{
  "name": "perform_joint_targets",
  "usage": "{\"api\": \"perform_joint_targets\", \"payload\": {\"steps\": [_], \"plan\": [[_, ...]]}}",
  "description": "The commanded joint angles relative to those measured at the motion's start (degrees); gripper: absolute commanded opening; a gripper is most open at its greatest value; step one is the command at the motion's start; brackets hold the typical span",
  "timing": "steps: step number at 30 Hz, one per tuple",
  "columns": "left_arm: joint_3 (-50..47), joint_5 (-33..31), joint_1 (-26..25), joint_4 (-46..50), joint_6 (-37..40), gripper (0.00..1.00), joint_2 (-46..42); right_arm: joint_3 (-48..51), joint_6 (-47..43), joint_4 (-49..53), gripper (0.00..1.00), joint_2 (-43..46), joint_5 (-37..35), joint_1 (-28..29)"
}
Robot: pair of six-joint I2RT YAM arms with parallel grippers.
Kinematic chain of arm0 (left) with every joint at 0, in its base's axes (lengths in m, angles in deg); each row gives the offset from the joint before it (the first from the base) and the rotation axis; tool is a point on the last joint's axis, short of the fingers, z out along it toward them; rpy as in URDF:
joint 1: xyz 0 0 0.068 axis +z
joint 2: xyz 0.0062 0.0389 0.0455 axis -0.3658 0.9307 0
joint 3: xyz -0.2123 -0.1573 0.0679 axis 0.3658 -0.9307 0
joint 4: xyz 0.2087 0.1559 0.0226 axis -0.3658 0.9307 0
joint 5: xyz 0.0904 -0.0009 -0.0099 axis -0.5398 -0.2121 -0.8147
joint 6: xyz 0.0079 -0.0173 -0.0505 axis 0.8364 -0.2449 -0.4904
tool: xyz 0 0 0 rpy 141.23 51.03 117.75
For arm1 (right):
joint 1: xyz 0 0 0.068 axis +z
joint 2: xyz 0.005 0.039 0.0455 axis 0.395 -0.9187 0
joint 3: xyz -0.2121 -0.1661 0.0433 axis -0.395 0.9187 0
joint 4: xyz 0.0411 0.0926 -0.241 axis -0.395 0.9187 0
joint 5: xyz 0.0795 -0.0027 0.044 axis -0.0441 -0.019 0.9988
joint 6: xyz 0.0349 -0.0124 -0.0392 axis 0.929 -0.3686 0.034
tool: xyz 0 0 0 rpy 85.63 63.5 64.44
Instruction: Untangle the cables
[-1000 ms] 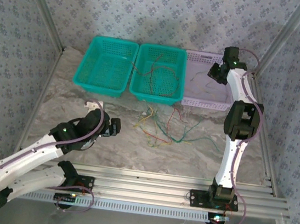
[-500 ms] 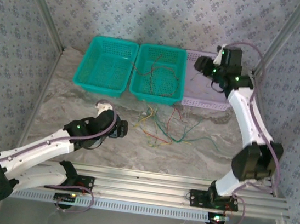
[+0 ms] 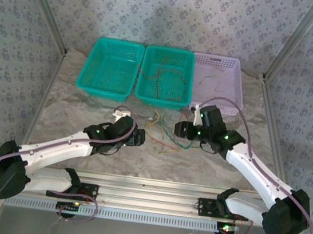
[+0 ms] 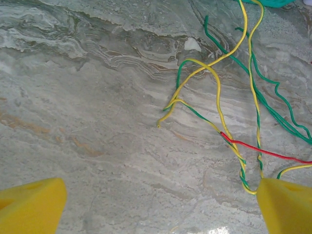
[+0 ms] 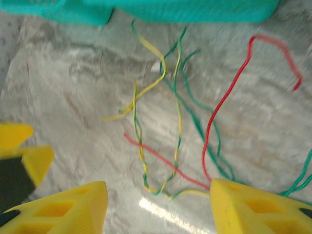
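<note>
Grey-veined stone-look table [image 3: 75, 118] carries the cables [image 3: 164, 134]: a loose tangle of red, yellow and green strands lying flat just in front of the middle teal basket [image 3: 161, 102]. I note three baskets side by side in a row along the far edge: the left teal basket [image 3: 106, 92], the middle one, and the lilac basket [image 3: 238, 90]. A few thin strands lie inside the middle basket. One more lies in the lilac one; I cannot tell its colour.

Left gripper [image 3: 137, 137] sits low at the left edge of the tangle. In its wrist view the left gripper [image 4: 161, 187] has its yellow fingers [image 4: 31, 204] spread wide with bare table between them and nothing grasped. A yellow-and-green loop runs just beside the right-hand finger, and a red strand comes in from the right.

Right gripper [image 3: 182, 129] sits at the right edge of the tangle, facing the left one across the strands. In its wrist view the right gripper [image 5: 157, 187] has its jaws released and apart; the cables [image 5: 178, 122] lie on the table beyond and between the fingertips, none of them pinched. That view is somewhat blurred.
</note>
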Motion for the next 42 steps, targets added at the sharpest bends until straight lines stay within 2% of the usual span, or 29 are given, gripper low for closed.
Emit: {"api": "perform_joint_targets", "payload": {"steps": [1, 10, 16, 21, 24, 32, 40, 42], "plan": [[-0.03, 1.12, -0.33, -3.07, -1.17, 1.0, 1.75, 2.65, 0.46, -1.39, 0.59, 1.35, -3.49, 2.5], [0.85, 0.12, -0.66, -2.19, -1.43, 1.0, 3.42, 8.66, 2.79, -8.54, 0.57, -5.23, -4.29, 5.34], [0.15, -0.27, -0.7, -1.67, -1.69, 1.0, 3.31, 6.19, 0.88, -8.42, 0.54, -12.11, -10.07, 8.13], [-0.67, -0.72, -0.67, -1.4, -2.06, 1.0, 2.46, 4.59, 0.16, -8.32, 0.5, -16.05, -15.76, 10.17], [-1.19, -1.15, -0.67, -1.24, -2.05, 1.0, 1.83, 4.19, -0.01, -9.11, 0.47, -17.81, -16.68, 10.3], [-1.42, -1.25, -0.71, -1.31, -1.96, 1.0, 2.16, 2.63, -0.68, -9.4, 0.33, -22.25, -18.92, 10.31], [-1.21, -1.43, -0.69, -1.49, -1.43, 1.0, 2.67, 1.8, -1.76, -8.94, 0.33, -23.84, -20.47, 10.45], [-1.08, -1.27, -0.66, -1.58, -1.34, 1.0, 2.93, 0.98, -2.1, -7.71, 0.36, -24.44, -21.69, 10.65]]}}
